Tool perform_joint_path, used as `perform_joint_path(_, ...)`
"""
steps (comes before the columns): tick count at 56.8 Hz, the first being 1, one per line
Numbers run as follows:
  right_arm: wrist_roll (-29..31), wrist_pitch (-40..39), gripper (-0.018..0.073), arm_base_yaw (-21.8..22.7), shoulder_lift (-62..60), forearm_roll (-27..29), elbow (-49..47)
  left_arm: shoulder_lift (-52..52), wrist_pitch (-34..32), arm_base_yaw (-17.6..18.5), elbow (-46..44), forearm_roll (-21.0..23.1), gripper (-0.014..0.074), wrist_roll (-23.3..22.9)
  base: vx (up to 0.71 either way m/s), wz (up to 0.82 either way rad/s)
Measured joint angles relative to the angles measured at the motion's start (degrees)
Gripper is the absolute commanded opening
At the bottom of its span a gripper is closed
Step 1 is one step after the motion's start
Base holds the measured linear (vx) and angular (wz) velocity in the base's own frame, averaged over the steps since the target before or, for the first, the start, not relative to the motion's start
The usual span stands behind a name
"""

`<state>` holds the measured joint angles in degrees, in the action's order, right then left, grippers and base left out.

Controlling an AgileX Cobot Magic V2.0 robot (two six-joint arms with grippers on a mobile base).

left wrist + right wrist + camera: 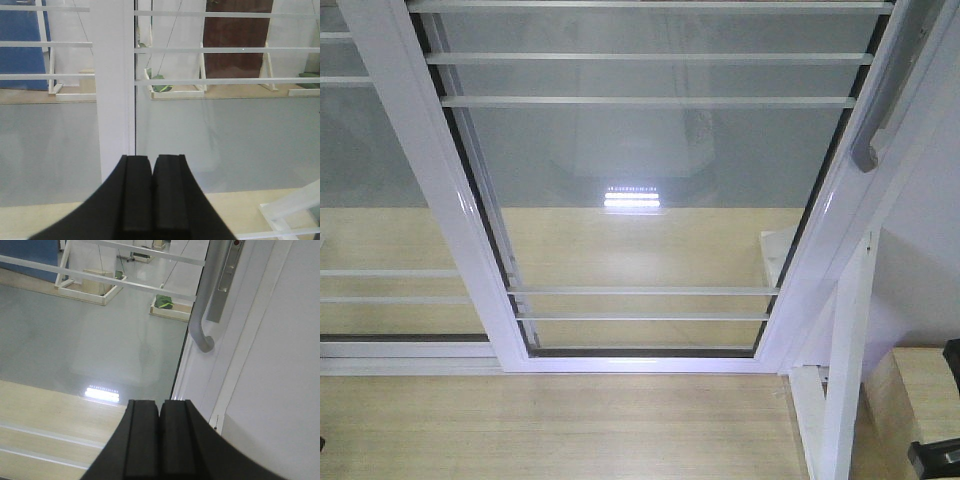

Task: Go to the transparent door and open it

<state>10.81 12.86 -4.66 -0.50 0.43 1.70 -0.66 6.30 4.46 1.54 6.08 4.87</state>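
Note:
The transparent door (pixel 650 180) fills the front view: clear glass with thin white bars in a glossy white frame. Its curved silver-grey handle (pixel 880 110) runs down the right stile. In the right wrist view the handle (pixel 207 295) hangs above and to the right of my right gripper (pixel 160 402), which is shut on nothing and apart from it. My left gripper (pixel 151 159) is shut too, facing a white stile (pixel 112 100) with barred glass on both sides. Neither gripper shows fully in the front view.
A second barred glass panel (pixel 370 200) without a handle stands to the left. A white wooden frame (pixel 845 360) and a pale wooden block (pixel 910 400) sit at the lower right. Light wood flooring (pixel 550 430) lies before the door track.

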Motion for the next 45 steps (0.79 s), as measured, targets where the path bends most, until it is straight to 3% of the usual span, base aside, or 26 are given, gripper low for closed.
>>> perform_joint_path(45, 0.0, -1.8, -0.0004, 0.0, 0.0, 0.0, 0.0, 0.0, 0.0, 0.0, 0.0, 0.0, -0.0006, 0.0, 0.0, 0.0)
